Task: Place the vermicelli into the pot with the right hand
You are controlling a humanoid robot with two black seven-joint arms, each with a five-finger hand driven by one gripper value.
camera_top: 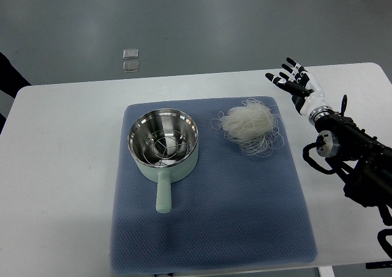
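Note:
A loose white bundle of vermicelli [248, 125] lies on the blue mat [211, 228], right of centre. A pale green pot [163, 143] with a shiny steel inside stands on the mat to its left, handle pointing toward the near edge. My right hand [293, 81] is open, fingers spread, over the white table to the upper right of the vermicelli and apart from it. It holds nothing. The left arm is out of view.
The mat lies on a white table [61, 166]. My right arm's black forearm [355, 160] reaches in from the right edge. Two small clear squares [130, 60] lie on the grey floor beyond the table. A dark object [9, 78] shows at the left edge.

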